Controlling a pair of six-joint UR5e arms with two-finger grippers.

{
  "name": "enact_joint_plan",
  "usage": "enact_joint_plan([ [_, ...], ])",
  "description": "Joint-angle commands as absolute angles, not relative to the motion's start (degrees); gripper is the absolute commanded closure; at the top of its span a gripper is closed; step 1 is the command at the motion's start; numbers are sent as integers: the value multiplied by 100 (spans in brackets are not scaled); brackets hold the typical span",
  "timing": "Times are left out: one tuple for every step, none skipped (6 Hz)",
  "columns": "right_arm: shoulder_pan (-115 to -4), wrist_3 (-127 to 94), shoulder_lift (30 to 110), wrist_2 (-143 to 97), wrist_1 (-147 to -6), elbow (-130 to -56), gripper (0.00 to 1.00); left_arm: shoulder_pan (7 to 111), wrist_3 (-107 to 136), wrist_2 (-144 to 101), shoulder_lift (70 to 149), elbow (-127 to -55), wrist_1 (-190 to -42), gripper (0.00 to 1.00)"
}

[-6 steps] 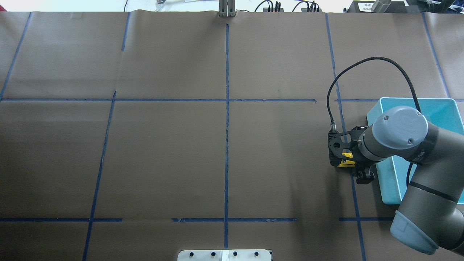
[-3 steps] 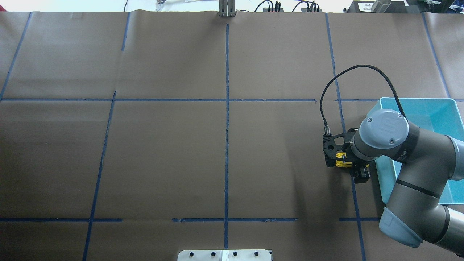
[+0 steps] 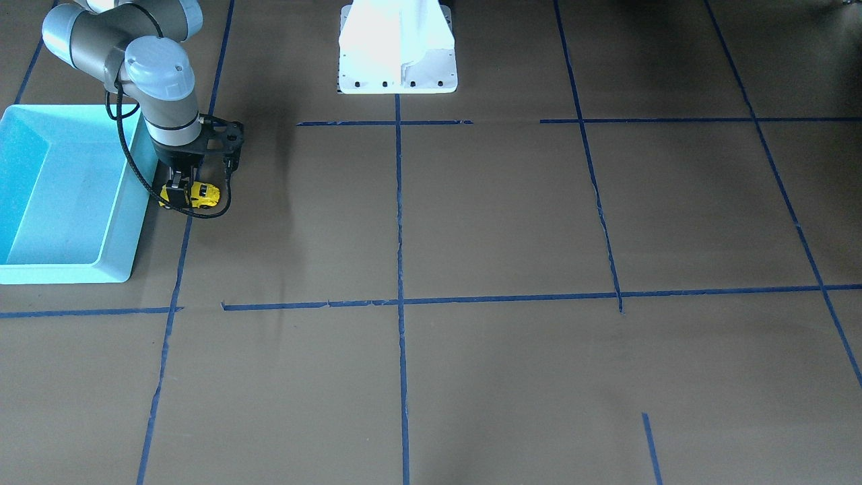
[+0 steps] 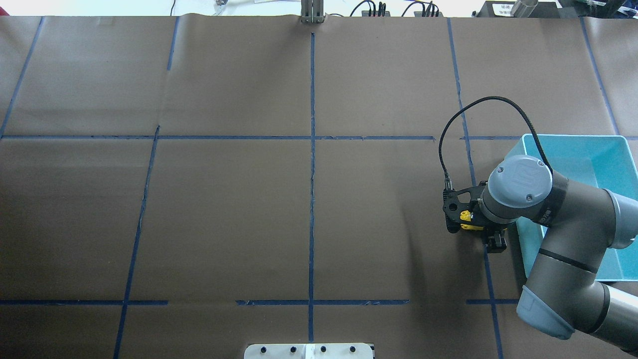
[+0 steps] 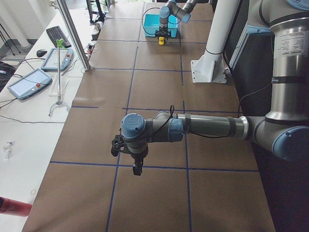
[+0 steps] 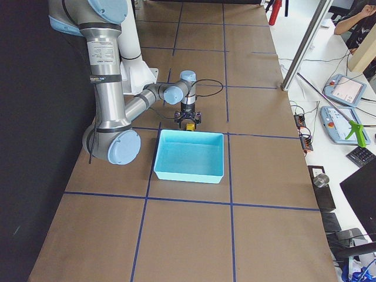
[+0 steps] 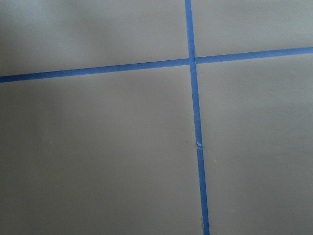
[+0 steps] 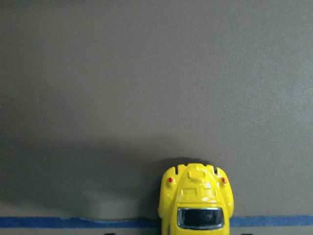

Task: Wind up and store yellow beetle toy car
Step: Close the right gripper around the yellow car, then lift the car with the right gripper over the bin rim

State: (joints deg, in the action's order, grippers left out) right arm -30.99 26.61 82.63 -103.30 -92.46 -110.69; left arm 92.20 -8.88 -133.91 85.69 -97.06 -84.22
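The yellow beetle toy car [image 3: 203,195] stands on the brown paper just beside the light blue bin [image 3: 114,222]. My right gripper [image 3: 183,195] reaches straight down and is starting to close around the car, whose wheels touch the table. In the overhead view the car [image 4: 466,220] shows under the right gripper [image 4: 477,227], left of the bin [image 4: 598,154]. The right wrist view shows the car's rounded end [image 8: 196,200] at the bottom centre. My left gripper [image 5: 137,169] hangs over bare table far from the car; I cannot tell whether it is open or shut.
The bin has nothing in it that I can see. Blue tape lines [image 4: 312,149] cross the brown paper. The robot's white base plate [image 3: 397,67] sits at the table's near edge. A black cable [image 4: 478,107] loops off the right wrist.
My right arm has lowered its gripper a short way to the car beside the bin.
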Motion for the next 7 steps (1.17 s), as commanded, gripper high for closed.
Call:
enact_joint_plan([
  [-3085,2654,8262,-10248,-9237,-11091,71,9211,-888,-13377,8561,-9668,-8429,0],
  [-3094,2602,8270,-10004,-9246,-11283,100,9211,-896,-13386,8569,-9685,-8437,0],
  [-3111,2497,8288,-9680,-9359,-11703,100,9211,-896,-13386,8569,-9686,-8437,0],
  [-3198,2505,8349,-9694,-10204,-12725,100,9211,-896,-13394,8535,-9668,-8429,0],
  [-3539,2601,8315,-9720,-11109,-13388,100,9211,-905,-13386,8569,-9668,-8437,0],
  [-3672,3080,8532,-9686,-11344,-13438,100,9211,-905,-13386,8561,-9651,-8437,0],
  [-3848,3729,8699,-9625,-11286,-13090,100,9211,-914,-13377,8561,-9650,-8437,0],
])
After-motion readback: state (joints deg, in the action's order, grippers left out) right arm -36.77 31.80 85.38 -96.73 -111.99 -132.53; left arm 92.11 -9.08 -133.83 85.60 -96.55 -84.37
